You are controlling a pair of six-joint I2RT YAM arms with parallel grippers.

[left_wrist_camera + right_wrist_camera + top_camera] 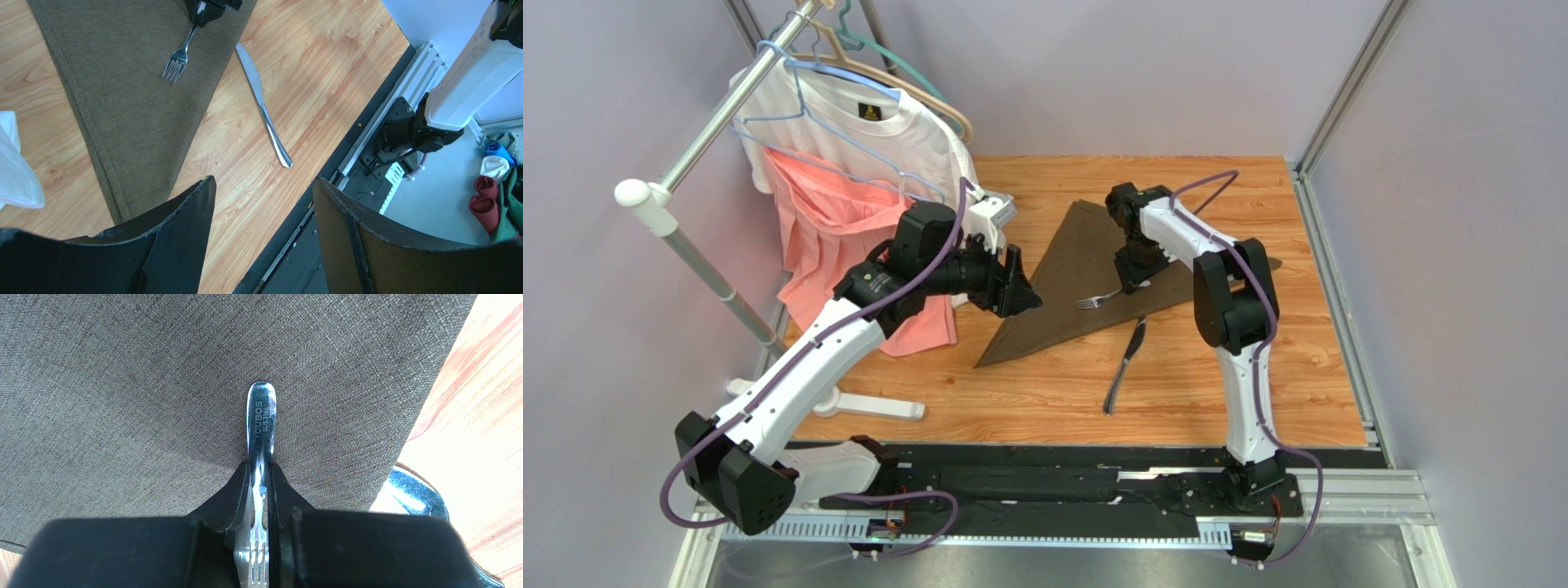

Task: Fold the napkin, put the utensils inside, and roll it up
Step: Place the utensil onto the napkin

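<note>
Right end effector [261, 473] around fork [262, 414]

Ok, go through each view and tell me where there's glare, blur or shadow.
Top external: even light, no hard shadows on the table. Left wrist: knife and fork sharp; fingers of the left gripper dark and soft-edged. Right wrist: napkin weave and the fork's stamped handle crisp in the right gripper; wood at right washed out.

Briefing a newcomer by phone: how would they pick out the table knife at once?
On the wooden table lies a dark olive-brown napkin, folded triangular. Beside its near edge, on bare wood, is the table knife. Unlike the fork, gripped by the right claw over the cloth, it lies free and has no tines.
</note>
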